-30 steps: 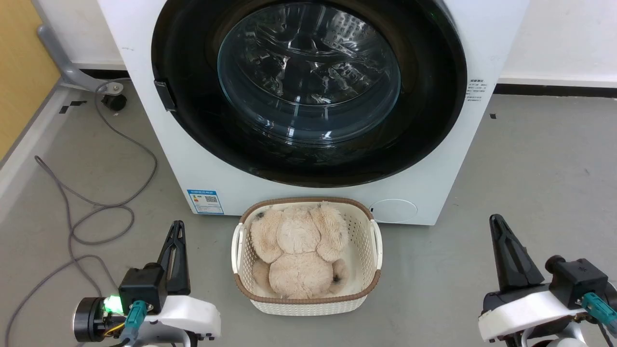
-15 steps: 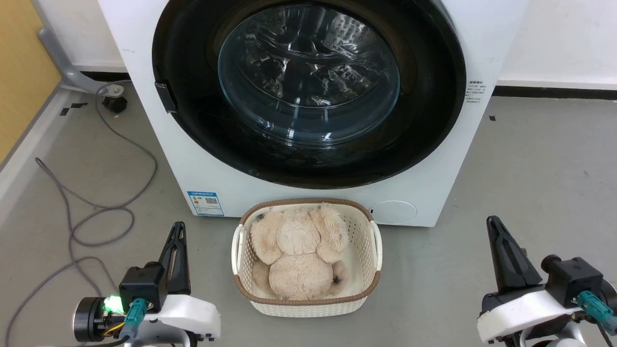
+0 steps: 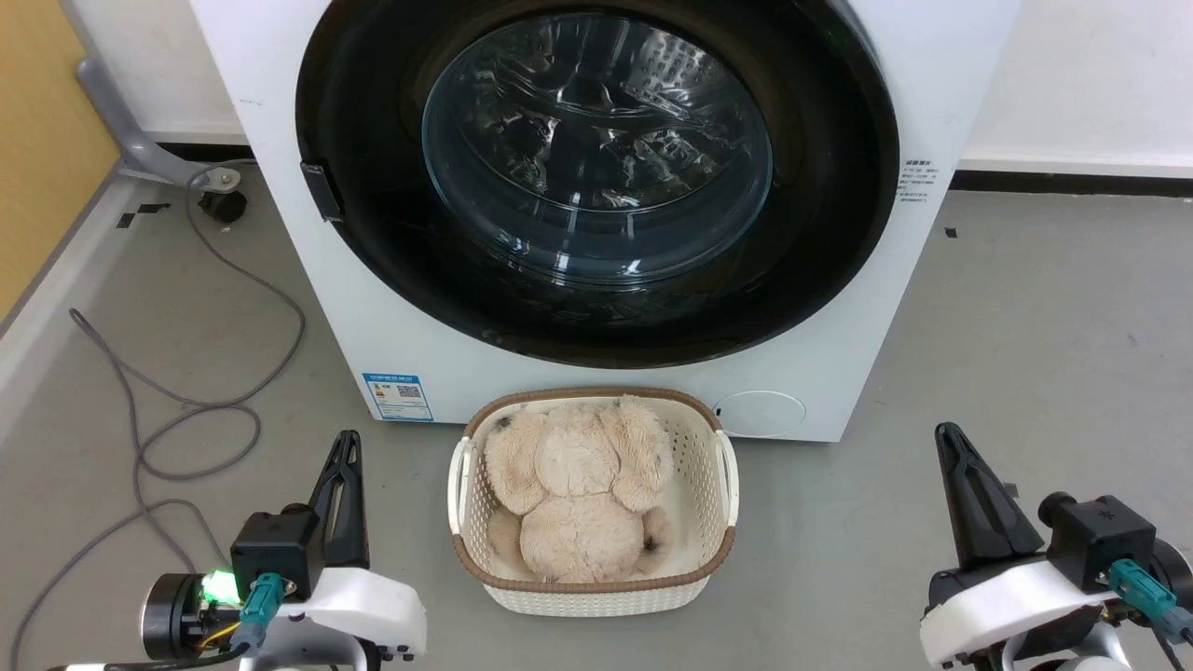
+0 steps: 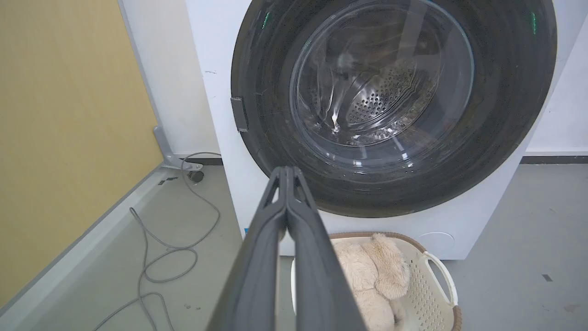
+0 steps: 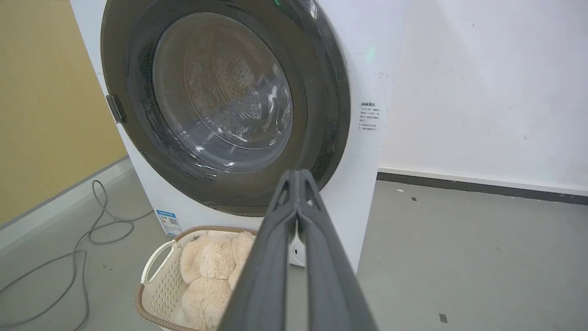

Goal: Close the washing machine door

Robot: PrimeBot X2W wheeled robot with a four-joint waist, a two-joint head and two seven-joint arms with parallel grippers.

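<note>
The washing machine door [image 3: 596, 168] lies flush on the machine [image 3: 839, 373]. At seven and five o'clock, left gripper [image 3: 347, 438] and right gripper [image 3: 947, 432] are pinched together, empty.

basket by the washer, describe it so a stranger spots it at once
Find the white washing machine with the round black door. On the floor before it sits a cream perforated basket. Its brown rim and the beige plush toy inside mark it out.
</note>
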